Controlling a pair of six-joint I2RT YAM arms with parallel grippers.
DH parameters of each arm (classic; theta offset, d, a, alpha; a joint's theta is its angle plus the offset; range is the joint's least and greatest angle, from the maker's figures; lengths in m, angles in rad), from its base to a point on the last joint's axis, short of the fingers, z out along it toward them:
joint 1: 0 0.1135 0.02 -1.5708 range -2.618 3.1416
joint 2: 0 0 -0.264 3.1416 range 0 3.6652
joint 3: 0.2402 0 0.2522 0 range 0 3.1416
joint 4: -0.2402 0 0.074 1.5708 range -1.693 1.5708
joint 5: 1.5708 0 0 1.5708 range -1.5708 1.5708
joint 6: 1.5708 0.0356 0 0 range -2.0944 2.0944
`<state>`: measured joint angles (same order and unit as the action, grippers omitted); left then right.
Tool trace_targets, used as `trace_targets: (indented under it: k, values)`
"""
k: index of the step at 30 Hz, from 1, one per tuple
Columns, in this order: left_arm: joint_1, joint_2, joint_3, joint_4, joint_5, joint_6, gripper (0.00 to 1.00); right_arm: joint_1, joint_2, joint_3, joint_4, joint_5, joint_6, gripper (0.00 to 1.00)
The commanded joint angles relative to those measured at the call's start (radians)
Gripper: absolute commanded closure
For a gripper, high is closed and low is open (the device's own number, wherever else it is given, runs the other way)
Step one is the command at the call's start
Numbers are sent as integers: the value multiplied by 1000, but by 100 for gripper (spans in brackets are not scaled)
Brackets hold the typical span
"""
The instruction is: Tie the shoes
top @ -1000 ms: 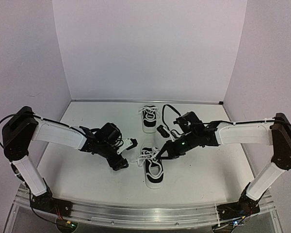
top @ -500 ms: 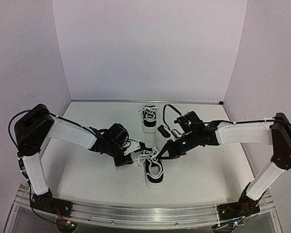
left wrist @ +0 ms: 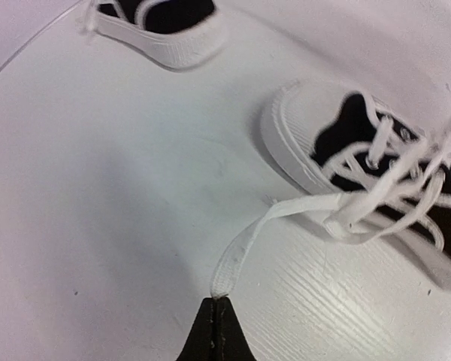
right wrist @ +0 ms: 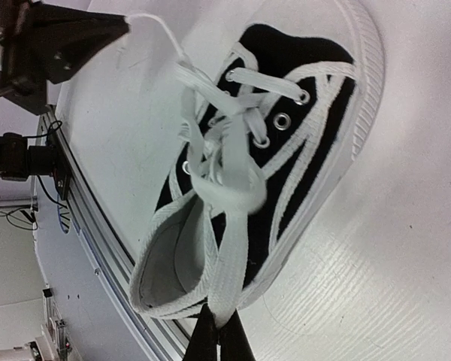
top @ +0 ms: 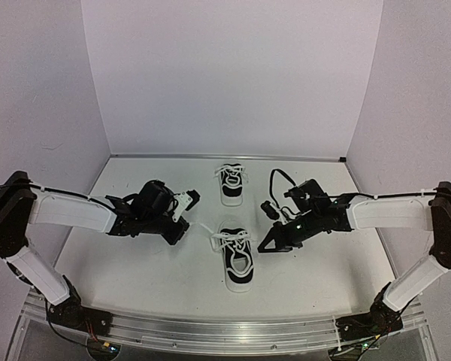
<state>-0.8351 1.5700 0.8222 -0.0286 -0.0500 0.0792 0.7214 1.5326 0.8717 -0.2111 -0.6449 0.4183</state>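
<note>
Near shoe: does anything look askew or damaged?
Nothing damaged. The near shoe sits upright on its sole. Its laces are a loose tangle, not a bow, with one end pinched in the left hand and one in the right hand.

No legible text, label, brand, number or sign found in any view. Checked near shoe and far shoe: no readable marking on either.
</note>
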Motion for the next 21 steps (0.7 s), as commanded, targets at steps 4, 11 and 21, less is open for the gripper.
trace_targets:
  k: [4, 11, 21]
  values:
    - [25, -167, -34, -116, -213, -361, 100, -137, -171, -101, -60, 175, 118, 100]
    - [79, -305, -73, -261, -302, -566, 100, -302, -366, -191, -170, 394, 238, 100]
    - [83, -347, -163, -300, -251, -644, 100, -406, -446, -235, -365, 635, 378, 100]
